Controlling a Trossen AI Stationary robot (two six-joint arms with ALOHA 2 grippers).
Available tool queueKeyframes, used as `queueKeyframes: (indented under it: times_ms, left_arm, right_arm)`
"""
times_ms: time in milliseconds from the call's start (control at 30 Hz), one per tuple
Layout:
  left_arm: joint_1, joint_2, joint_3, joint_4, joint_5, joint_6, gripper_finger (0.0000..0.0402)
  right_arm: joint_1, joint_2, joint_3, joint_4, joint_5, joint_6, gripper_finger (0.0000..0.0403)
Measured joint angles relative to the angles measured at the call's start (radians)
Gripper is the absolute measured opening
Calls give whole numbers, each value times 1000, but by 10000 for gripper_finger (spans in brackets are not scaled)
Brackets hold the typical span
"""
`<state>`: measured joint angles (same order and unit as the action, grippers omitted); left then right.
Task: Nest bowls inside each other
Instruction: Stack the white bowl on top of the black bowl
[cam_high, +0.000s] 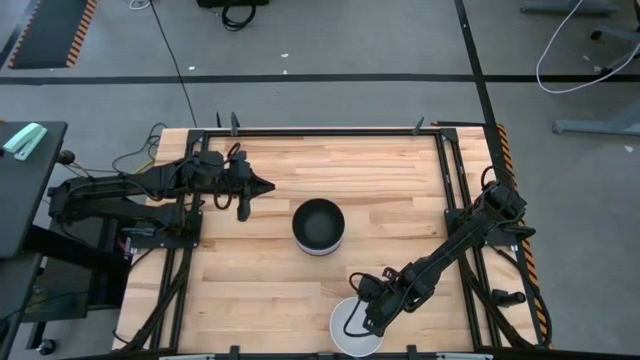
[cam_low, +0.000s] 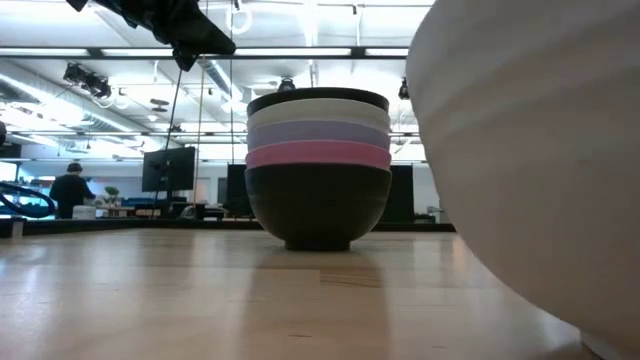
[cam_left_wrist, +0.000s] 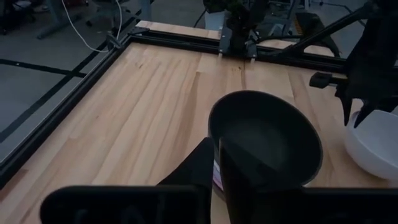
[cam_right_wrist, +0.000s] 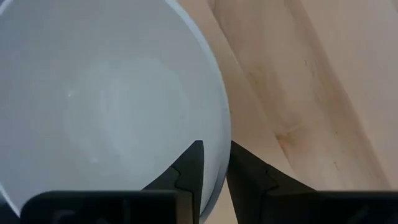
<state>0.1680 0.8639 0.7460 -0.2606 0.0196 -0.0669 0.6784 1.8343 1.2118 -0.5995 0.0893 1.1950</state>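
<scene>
A stack of nested bowls (cam_high: 318, 226) stands on its foot at the table's middle. From the bottom it goes black, pink, lavender-blue, white, then black on top (cam_low: 318, 165). A single white bowl (cam_high: 352, 328) sits at the near edge and looms at the right of the low view (cam_low: 520, 150). My right gripper (cam_high: 366, 314) is on this bowl's rim. My left gripper (cam_high: 268, 186) is shut and empty. It hovers above the table, left of the stack and toward the far side (cam_left_wrist: 217, 146). My right gripper is closing on the white bowl's rim (cam_right_wrist: 226, 134), on the bowl's right side. One finger (cam_right_wrist: 191, 165) is inside the bowl and the other (cam_right_wrist: 249, 171) outside, coming slanting down from the right. The bowl still rests on the table.
A black metal frame (cam_high: 455, 190) borders the wooden table, with arm mounts at the left and right edges. Bare wood lies between the stack and the white bowl (cam_high: 300, 290). The room behind holds monitors and a person far off (cam_low: 70, 185).
</scene>
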Motion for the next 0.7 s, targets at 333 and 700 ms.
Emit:
queueKeyframes:
  times_ms: [333,700]
  left_arm:
    - [-3,0,0,0,0,0,34]
    - [-3,0,0,0,0,1,32]
  right_arm:
    - [-13,0,0,-18,6,-31,22]
    - [-31,0,0,-12,118,-193,7]
